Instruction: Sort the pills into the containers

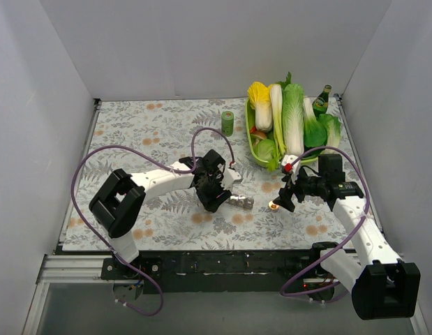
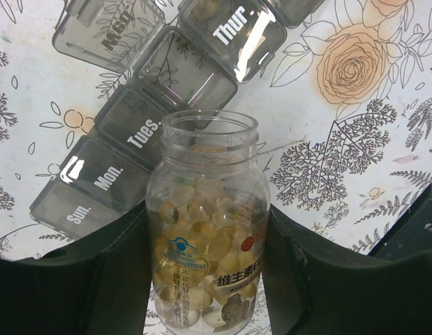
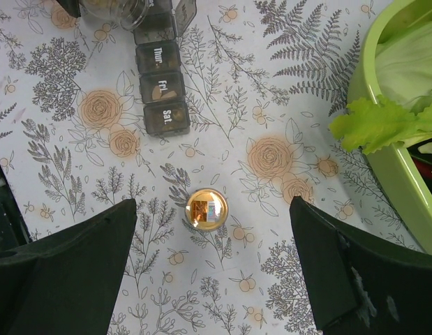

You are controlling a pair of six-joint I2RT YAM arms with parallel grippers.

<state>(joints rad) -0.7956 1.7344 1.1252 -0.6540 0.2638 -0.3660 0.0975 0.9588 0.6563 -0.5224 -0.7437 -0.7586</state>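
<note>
My left gripper point(image 1: 214, 190) is shut on a clear, uncapped pill bottle point(image 2: 209, 230) full of yellow softgels. The bottle's mouth points at the containers point(image 2: 132, 132), a grey strip of joined compartments marked Sun. to Sat. lying on the floral cloth; the strip also shows in the top view point(image 1: 241, 202) and the right wrist view point(image 3: 160, 77). The Thur. and Fri. compartments show something yellowish inside. My right gripper point(image 3: 214, 230) is open and empty above the gold bottle cap point(image 3: 206, 209), which lies on the cloth right of the strip point(image 1: 274, 205).
A green tray point(image 1: 261, 157) of cabbages and other vegetables stands at the back right, its rim close to my right gripper point(image 3: 383, 139). A small green cylinder point(image 1: 227, 123) stands behind the left arm. A green bottle point(image 1: 322, 101) stands behind the tray. Grey walls enclose the table.
</note>
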